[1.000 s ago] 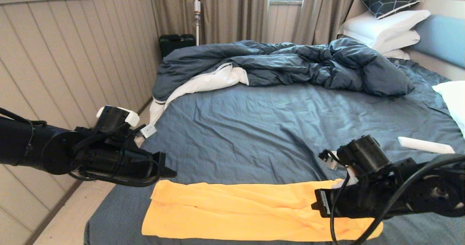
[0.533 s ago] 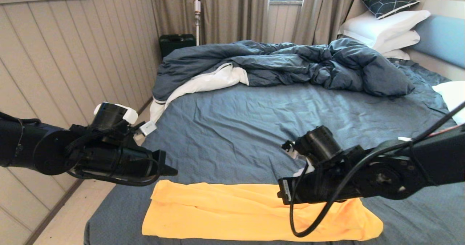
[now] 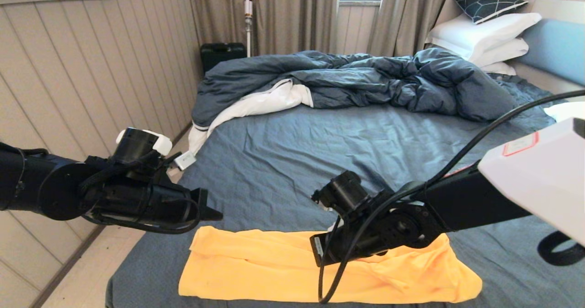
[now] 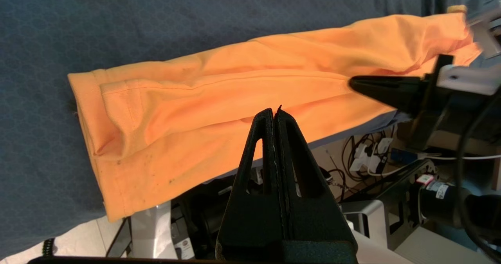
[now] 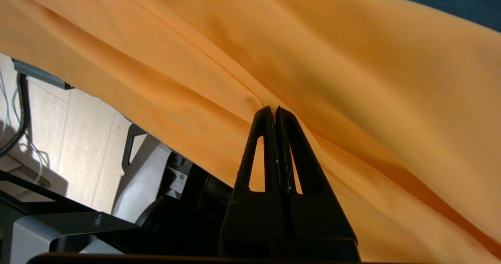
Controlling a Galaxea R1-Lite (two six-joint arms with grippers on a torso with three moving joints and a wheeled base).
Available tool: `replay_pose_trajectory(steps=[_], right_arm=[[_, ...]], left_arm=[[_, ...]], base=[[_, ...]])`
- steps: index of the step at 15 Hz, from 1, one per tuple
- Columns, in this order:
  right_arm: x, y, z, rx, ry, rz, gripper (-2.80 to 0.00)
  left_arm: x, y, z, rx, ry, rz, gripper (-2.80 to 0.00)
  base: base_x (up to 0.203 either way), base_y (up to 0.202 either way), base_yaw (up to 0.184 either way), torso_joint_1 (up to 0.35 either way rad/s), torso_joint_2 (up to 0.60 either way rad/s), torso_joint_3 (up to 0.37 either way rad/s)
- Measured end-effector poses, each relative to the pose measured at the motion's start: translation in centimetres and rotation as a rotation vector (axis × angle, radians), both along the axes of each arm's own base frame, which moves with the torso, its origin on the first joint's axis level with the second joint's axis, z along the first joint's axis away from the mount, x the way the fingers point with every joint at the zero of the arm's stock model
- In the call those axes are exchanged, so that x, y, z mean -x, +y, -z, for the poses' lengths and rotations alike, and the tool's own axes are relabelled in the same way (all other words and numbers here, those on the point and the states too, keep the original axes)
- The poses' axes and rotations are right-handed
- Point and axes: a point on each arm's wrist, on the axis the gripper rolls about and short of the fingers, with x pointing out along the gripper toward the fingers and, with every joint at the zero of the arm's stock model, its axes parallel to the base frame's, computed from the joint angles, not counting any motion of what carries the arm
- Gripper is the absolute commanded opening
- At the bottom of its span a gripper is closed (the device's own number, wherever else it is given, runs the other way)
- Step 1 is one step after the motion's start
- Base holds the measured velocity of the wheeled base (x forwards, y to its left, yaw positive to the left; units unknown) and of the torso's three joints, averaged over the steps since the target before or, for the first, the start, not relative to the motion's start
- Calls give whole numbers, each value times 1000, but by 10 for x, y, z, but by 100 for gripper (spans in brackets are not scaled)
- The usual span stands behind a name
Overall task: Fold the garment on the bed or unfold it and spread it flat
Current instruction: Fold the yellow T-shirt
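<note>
The garment, a bright yellow T-shirt, lies folded into a long strip along the near edge of the bed; its print and label are hidden. My left gripper hovers shut and empty just above the strip's left end, its tips over the fabric. My right gripper is shut over the middle of the strip, tips close to a crease in the cloth. I see nothing pinched between them. Its black finger also shows in the left wrist view.
A rumpled dark blue duvet with white lining lies across the far half of the bed. White pillows and the blue headboard are at far right. A panelled wall runs close along the left, floor below.
My right arm has swept leftward along the strip, from its right end to its middle. The garment has barely shifted. My left gripper has stayed nearly still.
</note>
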Motion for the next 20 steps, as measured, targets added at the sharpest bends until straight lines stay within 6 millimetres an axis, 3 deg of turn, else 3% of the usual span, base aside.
replay_pose_trajectory(steps=[6,16,20], right_arm=[[-14,20,8,6,-24,-6,-280],[-32,31,9,-2,-48,-1,-280],[-37,47,10,6,-40,-26,-280]], left_arm=[[1,1,1,-2,3,-1,-280],[-2,-2,3,-22,-2,-11,-280],[-3,-2,5,-25,4,-11,-280]], base=[[0,0,0,0,0,0],[0,0,0,0,0,0],[0,0,0,0,0,0]])
